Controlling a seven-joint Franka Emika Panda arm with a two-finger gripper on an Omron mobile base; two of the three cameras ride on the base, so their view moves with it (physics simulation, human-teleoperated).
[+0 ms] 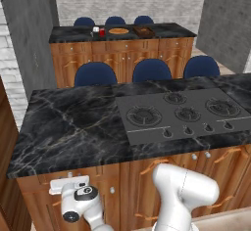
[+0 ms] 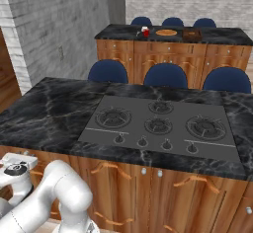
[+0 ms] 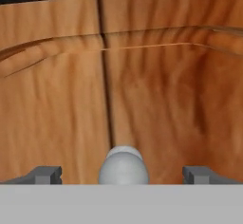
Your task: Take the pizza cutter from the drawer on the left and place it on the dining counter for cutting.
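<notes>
The gripper (image 3: pixel 122 174) is spread wide, its 2 fingertips on either side of the drawer (image 3: pixel 166 99) knob (image 3: pixel 123 166).

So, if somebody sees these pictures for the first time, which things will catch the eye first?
Probably the marble island with its gas cooktop, which takes up the middle of both base views. Behind it stand blue chairs and the dining counter with a pizza on top. In the hand view, a round silver knob sits between the open gripper fingertips.
</notes>
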